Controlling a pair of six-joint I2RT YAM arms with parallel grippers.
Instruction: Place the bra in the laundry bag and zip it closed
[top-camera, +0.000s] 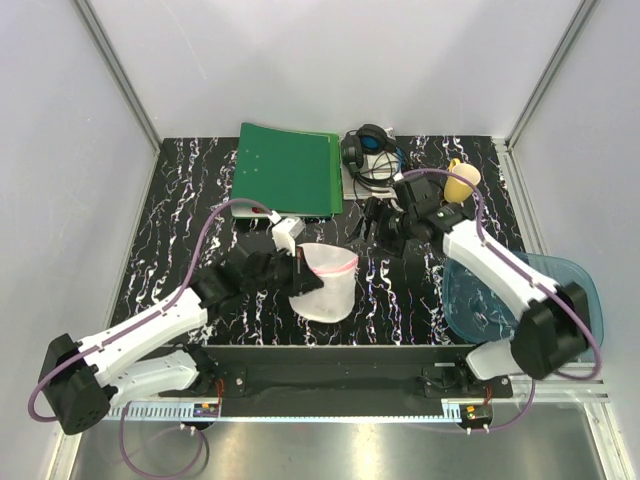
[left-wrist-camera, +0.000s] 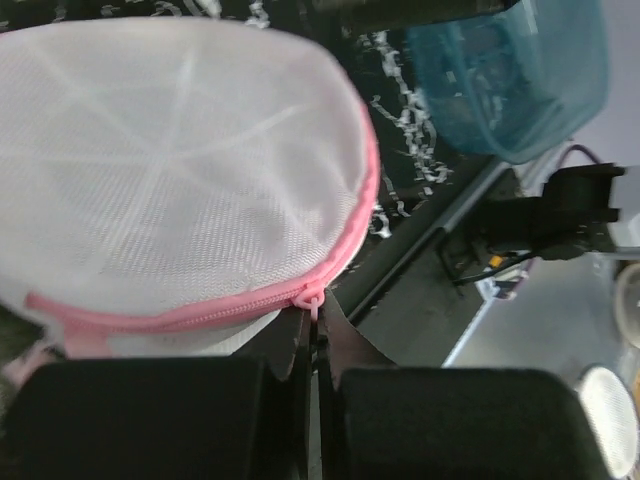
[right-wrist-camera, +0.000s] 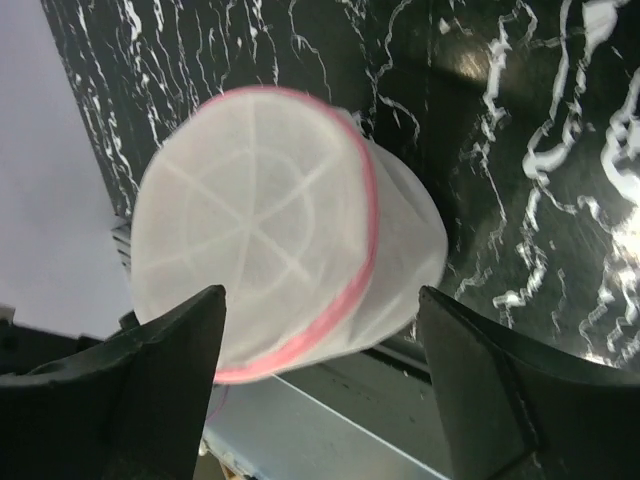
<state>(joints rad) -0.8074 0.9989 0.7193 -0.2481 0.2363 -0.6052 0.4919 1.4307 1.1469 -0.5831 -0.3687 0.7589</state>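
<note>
The laundry bag, white mesh with a pink zip edge, is near the table's front middle. My left gripper is shut on its pink zip pull, pinched between the tips of the left gripper. In the left wrist view, the zip looks joined along the rim left of the pull. My right gripper stands open behind and right of the bag, apart from it. In the right wrist view, the round ribbed face of the bag shows beyond the open right gripper. The bra is hidden.
A green folder lies at the back, with black headphones and a yellow object to its right. A translucent blue tray sits at the right edge, also seen as the tray. A metal rail runs along the front.
</note>
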